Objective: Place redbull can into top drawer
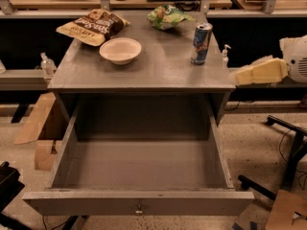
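1. The redbull can (201, 43) stands upright on the right part of the table (144, 73), near a small pump bottle (224, 56).
2. The top drawer (139, 202) is pulled wide open below the tabletop.
3. The gripper (242, 75) hangs right of the table, apart from the can. I cannot tell whether it is released or clenched.
4. A white bowl (120, 50), a brown chip bag (91, 27) and a green bag (165, 17) lie further back on the table.

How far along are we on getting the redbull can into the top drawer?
Done: the top drawer is pulled open, with nothing in it. In hand: the pincer sits beyond the right edge of the table, apart from the redbull can, which stands upright on the table's right side. Left: the grasp, the carry and the drop into the drawer.
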Available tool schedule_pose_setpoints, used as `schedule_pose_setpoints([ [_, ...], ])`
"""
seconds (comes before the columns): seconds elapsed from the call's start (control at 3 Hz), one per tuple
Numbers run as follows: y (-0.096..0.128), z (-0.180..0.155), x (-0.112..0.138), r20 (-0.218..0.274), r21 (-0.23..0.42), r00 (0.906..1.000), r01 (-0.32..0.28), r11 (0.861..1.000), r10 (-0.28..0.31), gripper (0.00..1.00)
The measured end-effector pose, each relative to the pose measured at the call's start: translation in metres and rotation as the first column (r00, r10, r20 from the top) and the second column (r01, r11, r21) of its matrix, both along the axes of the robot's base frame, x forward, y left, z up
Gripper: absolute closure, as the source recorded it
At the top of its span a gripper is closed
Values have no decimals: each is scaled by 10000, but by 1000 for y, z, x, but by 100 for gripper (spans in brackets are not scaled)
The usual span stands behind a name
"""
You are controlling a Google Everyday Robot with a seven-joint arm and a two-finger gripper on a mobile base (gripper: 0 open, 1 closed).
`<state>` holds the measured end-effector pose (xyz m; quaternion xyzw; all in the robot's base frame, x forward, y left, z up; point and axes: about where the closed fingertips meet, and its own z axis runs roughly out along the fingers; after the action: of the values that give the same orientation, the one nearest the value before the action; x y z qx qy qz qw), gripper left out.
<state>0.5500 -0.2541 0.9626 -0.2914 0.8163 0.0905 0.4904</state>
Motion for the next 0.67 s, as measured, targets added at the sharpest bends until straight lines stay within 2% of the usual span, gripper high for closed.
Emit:
schedule_pose_setpoints([
  [0.33,16,22,42,2098,1669,9772,-23,9860,-332,0],
  [0.67,32,33,47,2399,1592,9705,-140,9871,-249,0],
])
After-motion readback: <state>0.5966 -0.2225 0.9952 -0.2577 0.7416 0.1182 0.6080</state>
